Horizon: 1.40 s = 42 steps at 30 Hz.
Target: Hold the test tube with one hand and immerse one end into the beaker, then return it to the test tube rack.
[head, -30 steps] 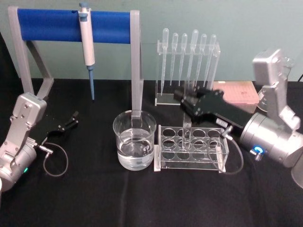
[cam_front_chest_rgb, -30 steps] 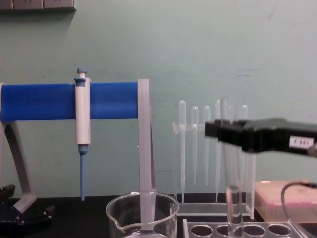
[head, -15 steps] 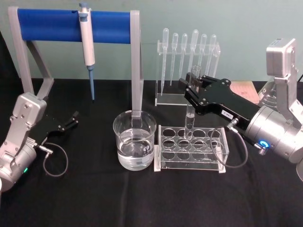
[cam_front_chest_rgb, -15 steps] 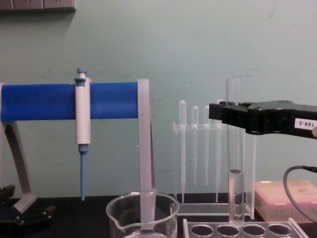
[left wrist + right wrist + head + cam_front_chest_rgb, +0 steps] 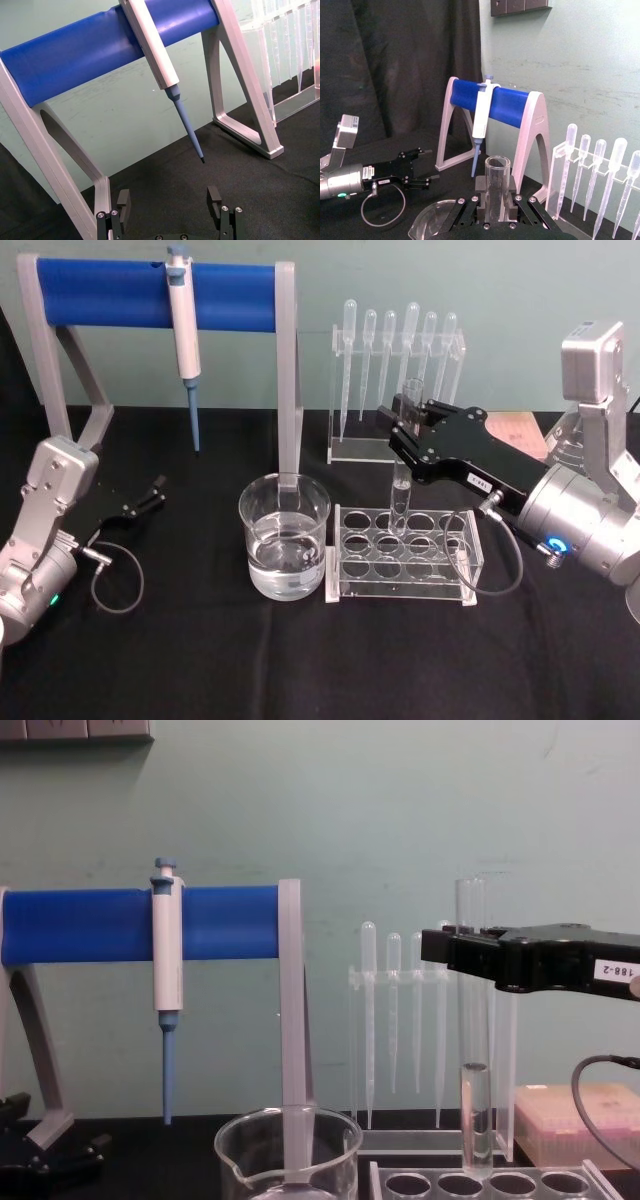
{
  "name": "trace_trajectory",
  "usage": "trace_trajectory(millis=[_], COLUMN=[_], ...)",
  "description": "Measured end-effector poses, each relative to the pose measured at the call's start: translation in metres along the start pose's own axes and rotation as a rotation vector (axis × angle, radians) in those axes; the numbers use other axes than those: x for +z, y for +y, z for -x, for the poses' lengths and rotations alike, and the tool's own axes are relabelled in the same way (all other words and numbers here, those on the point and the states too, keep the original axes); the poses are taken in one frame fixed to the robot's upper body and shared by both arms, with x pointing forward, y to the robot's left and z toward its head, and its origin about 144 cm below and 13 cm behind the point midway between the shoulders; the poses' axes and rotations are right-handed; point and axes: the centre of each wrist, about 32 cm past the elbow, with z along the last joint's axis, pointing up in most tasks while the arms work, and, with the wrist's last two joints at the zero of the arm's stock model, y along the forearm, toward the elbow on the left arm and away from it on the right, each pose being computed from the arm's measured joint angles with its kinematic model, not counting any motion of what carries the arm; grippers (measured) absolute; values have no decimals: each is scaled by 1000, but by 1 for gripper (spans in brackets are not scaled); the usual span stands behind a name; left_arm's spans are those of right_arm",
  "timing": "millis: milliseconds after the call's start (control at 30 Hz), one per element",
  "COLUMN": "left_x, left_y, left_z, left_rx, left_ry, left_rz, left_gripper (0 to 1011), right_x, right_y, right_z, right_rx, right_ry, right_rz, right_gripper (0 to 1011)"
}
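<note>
A black cloth is covering the desk (image 5: 300, 660), and a pale green wall (image 5: 500, 300) is closing off the room behind it. A clear acrylic test tube rack with round holes (image 5: 440, 585) is standing on the cloth at the middle of the desk. The wide clear glass beaker (image 5: 284, 540), partly filled with clear liquid, is sitting just to the left of the rack, almost touching its end. A clear stand of thin plastic droppers (image 5: 395, 360) is standing behind the rack. A grey frame with a blue crossbar (image 5: 100, 290) is rising behind and to the left of the rack, with a white-and-blue pipette (image 5: 183, 335) hanging from the bar.

The black right hand (image 5: 405, 430) is reaching in from the right and hovering above the rack's back row. Its fingers are closing on the clear glass test tube (image 5: 401, 498) around the upper part, with the open rim sticking up above them. The tube is hanging upright below the hand, holding some clear liquid in its lower part. Its rounded bottom is sitting right over a back-row hole; whether it is clear of the hole cannot be told.

The black left hand (image 5: 150, 492) is resting low over the cloth well to the left of the rack, with its fingers spread wide and nothing between them
</note>
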Motion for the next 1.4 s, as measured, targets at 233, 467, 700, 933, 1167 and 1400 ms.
trace_trajectory(millis=[233, 467, 700, 933, 1167, 1400], left_x=[0, 0, 0, 0, 0, 0], left_y=[0, 0, 0, 0, 0, 0], left_z=[0, 0, 0, 0, 0, 0], left_rx=[0, 0, 0, 0, 0, 0], left_ry=[0, 0, 0, 0, 0, 0], left_rz=[0, 0, 0, 0, 0, 0], left_gripper=[1000, 1000, 1000, 1000, 1000, 1000], right_x=[0, 0, 0, 0, 0, 0], right_y=[0, 0, 0, 0, 0, 0], right_z=[0, 0, 0, 0, 0, 0], right_rx=[1, 1, 1, 2, 2, 2], right_ry=[0, 0, 0, 0, 0, 0], right_rz=[1, 1, 2, 1, 2, 2], right_gripper=[224, 224, 224, 224, 224, 224])
